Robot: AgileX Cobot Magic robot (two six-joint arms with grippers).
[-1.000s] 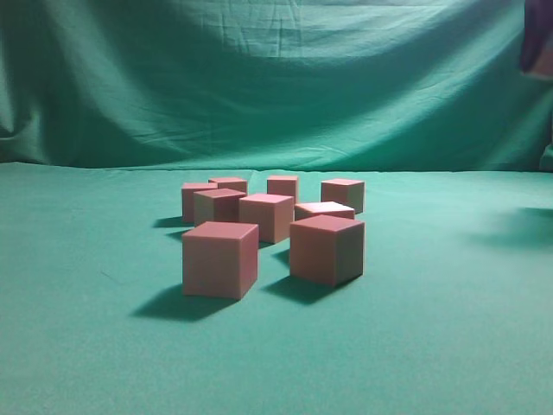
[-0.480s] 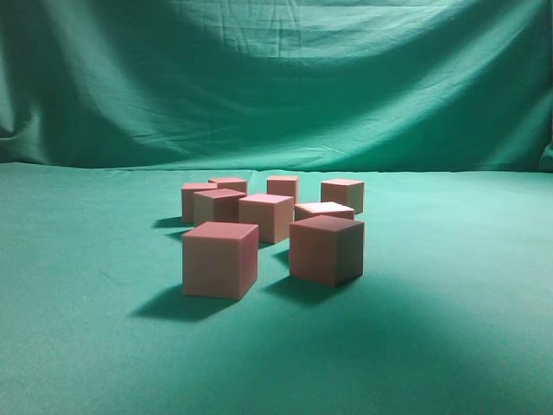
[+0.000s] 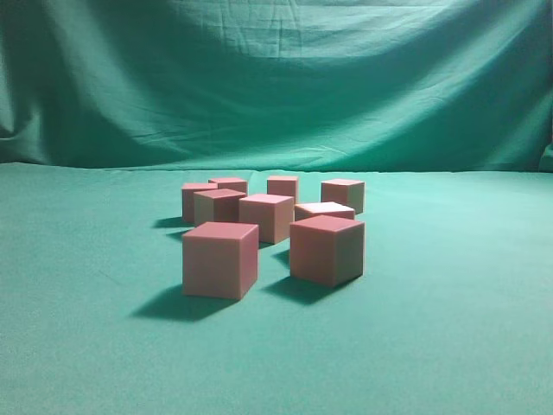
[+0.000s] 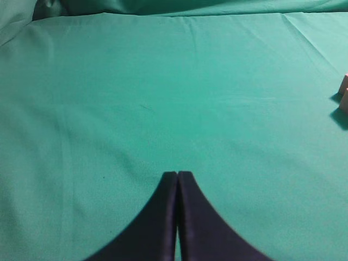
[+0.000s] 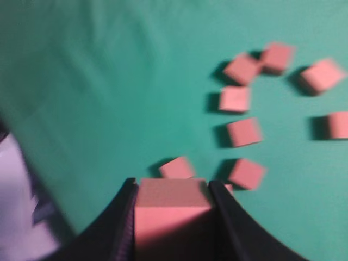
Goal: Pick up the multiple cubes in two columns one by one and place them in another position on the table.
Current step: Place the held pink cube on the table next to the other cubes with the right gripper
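Exterior view: nine salmon cubes (image 3: 219, 258) stand clustered mid-table (image 3: 449, 346); no arm shows. Left wrist view: the left gripper (image 4: 177, 175) is pinched closed, empty, above bare cloth, cube edges at three o'clock. Right wrist view, blurred: the right gripper (image 5: 172, 187) clamps a held cube (image 5: 171, 215) high above the cluster. It should carry level and release only once settled on open cloth.

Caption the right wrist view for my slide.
Right gripper holds one cube above the green table.

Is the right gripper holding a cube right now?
Yes. The right gripper is shut on a cube, clamped between both fingers.
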